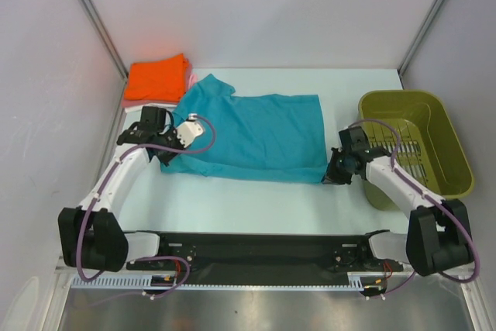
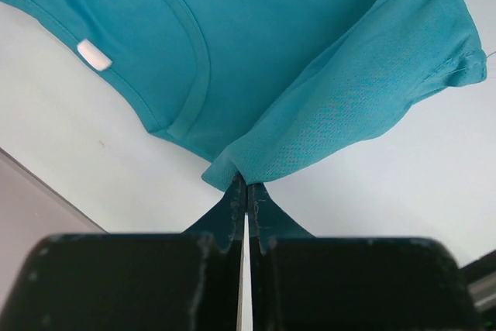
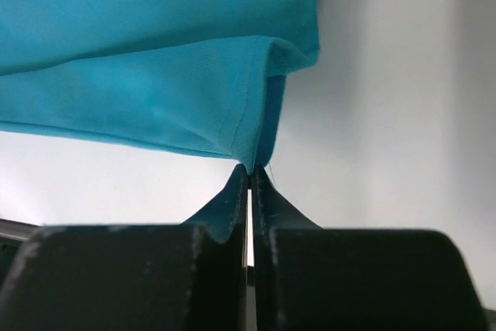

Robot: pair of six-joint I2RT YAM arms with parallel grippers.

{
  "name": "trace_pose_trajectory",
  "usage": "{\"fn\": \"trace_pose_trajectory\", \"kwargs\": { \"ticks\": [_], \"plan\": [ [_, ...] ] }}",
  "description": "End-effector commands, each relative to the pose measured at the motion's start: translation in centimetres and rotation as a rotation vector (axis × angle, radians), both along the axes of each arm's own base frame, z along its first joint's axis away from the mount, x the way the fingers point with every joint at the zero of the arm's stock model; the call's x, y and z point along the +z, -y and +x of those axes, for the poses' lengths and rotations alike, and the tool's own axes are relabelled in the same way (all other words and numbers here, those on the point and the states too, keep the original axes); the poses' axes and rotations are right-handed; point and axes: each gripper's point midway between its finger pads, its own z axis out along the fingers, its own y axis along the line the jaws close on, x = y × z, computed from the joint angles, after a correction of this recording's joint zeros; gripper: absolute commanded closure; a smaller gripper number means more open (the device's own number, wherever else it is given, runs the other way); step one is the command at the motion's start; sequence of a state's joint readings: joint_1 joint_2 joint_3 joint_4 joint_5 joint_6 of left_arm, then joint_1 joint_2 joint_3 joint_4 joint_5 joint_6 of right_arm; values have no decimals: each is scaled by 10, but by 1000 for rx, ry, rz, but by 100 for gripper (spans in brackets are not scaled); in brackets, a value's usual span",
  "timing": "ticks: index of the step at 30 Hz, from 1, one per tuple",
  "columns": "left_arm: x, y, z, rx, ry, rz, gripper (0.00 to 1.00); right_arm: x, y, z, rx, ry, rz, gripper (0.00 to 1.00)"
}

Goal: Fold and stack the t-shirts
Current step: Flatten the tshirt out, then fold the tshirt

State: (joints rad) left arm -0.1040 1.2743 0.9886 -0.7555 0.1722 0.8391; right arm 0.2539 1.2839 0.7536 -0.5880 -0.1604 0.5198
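Shirt (image 1: 260, 133) held at two near edges
Shoulder is pinched by left gripper (image 2: 246, 188), hem by right gripper (image 3: 252, 176), beside basket (image 1: 395, 96).

- White table (image 1: 232, 199), matte, under soft even light.
- Plain pale back wall (image 1: 263, 5); side walls (image 1: 39, 75) look the same.
- Grey metal posts (image 1: 93, 13) in both back corners.
- Brushed metal strip (image 1: 263, 312) along near edge.

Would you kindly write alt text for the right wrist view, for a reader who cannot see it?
The right gripper is shut on a hemmed corner of the teal t-shirt, which spreads away to the upper left. A white table lies beneath.
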Motion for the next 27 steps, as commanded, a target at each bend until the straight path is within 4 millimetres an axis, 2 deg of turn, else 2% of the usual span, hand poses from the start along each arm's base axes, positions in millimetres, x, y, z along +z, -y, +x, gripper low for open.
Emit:
{"fn": "trace_pose_trajectory", "kwargs": {
  "ticks": [1,4,5,7,9,10,11,13,14,16,17,19,20,21,22,23,24,25,27],
  "plan": [
    [3,1,-26,-22,-47,-29,100,14,8,-23,18,-28,-37,100],
    [1,1,-56,-37,-100,-41,100,24,8,-43,19,-54,-19,100],
    [0,0,-74,-45,-130,-37,100,25,9,-58,15,-100,-16,100],
    [-1,0,-94,-63,-162,-39,100,35,6,-79,26,-137,12,100],
    [3,0,-121,-85,-198,-45,100,49,2,-88,24,-134,40,100],
    [7,3,-128,-98,-201,-64,100,57,0,-97,31,-138,57,100],
    [14,4,-136,-111,-191,-66,100,65,-1,-97,27,-128,69,100],
    [22,6,-136,-110,-163,-78,100,72,-3,-98,39,-122,82,100],
    [29,7,-126,-96,-120,-86,100,72,-4,-94,46,-112,81,100],
    [30,9,-108,-77,-96,-98,100,70,-2,-77,61,-66,49,100],
    [35,10,-89,-52,-44,-111,100,62,-1,-68,57,-89,34,100],
    [35,13,-69,-38,-23,-121,100,62,0,-42,67,-26,8,100],
    [35,13,-47,-18,-1,-124,100,59,2,-33,57,-17,-5,100],
    [34,14,-37,-13,3,-125,100,53,6,-22,48,-16,-31,100],
    [24,15,-26,-4,-31,-124,100,54,6,-5,43,28,-34,100],
    [30,14,-7,13,13,-121,100,53,10,4,23,43,-38,100],
    [28,14,1,18,12,-119,100,46,13,13,7,36,-53,100],
    [17,15,10,26,-20,-115,100,48,13,26,2,74,-57,100],
    [20,12,33,44,11,-102,100,40,16,40,-13,77,-82,100]
  ]
}}
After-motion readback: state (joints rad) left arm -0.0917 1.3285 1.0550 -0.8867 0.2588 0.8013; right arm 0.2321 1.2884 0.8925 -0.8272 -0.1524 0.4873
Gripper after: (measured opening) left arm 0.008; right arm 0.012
